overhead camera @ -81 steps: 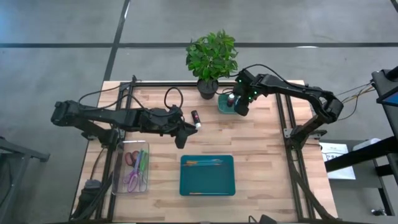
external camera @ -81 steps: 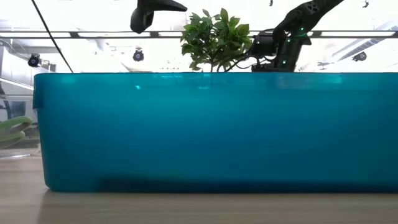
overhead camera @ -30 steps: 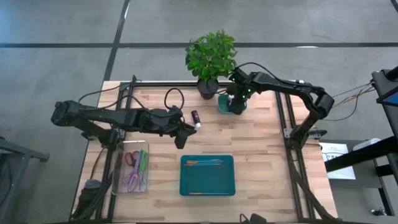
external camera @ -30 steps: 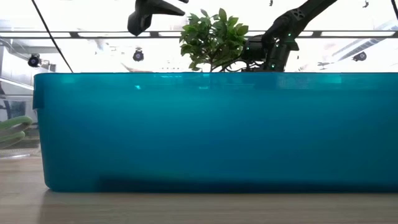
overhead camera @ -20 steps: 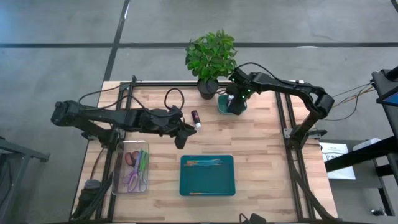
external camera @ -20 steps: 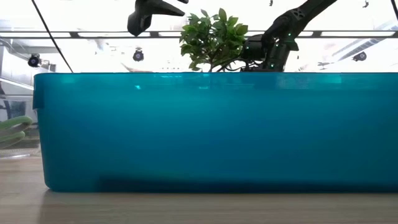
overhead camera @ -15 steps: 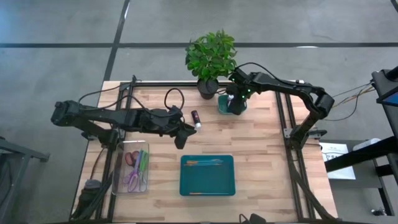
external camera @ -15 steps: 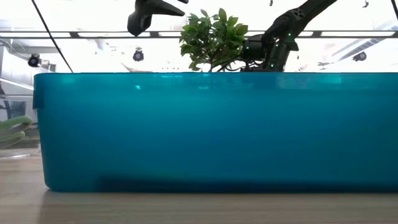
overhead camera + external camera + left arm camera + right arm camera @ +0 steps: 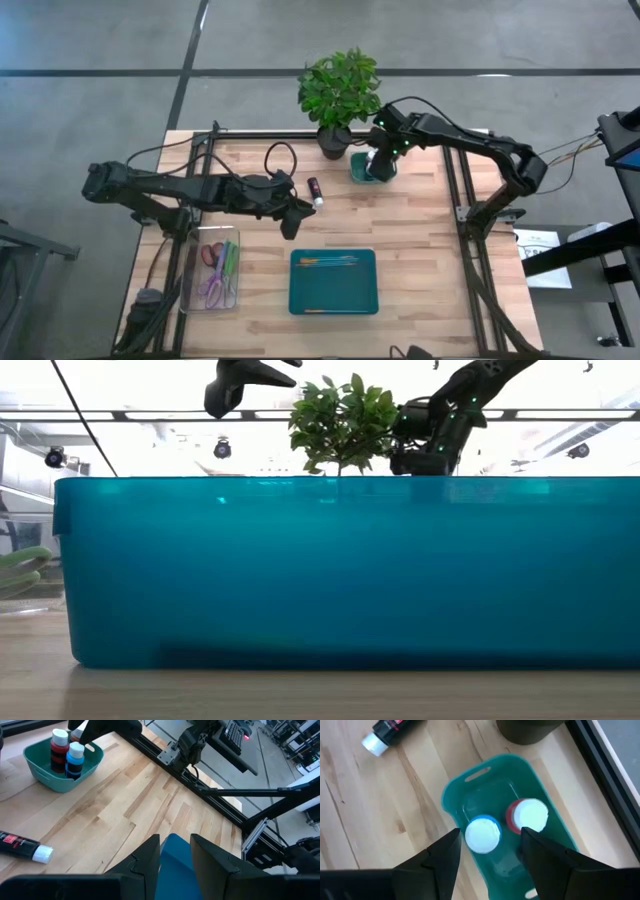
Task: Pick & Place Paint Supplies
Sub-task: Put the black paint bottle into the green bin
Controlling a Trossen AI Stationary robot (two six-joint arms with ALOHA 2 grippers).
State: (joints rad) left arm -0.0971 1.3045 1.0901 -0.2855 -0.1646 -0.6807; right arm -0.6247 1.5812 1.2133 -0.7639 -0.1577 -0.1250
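right hand [image 9: 487, 851] hangs spread above the small teal bin [image 9: 555, 827] beside the plant pot [image 9: 334, 140], straddling the blue bottle [image 9: 482, 834]; red bottle [image 9: 528, 816] stands touching it. advise staying open and withdrawing upward. left hand [image 9: 175, 851] waits spread mid-surface, black bottle [image 9: 315, 190] nearby

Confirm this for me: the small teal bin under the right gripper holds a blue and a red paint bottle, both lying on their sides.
Not quite. The small teal bin does hold the blue paint bottle and the red paint bottle, but both stand upright with their white caps up. The left wrist view shows this plainly; the right gripper hangs just above them.
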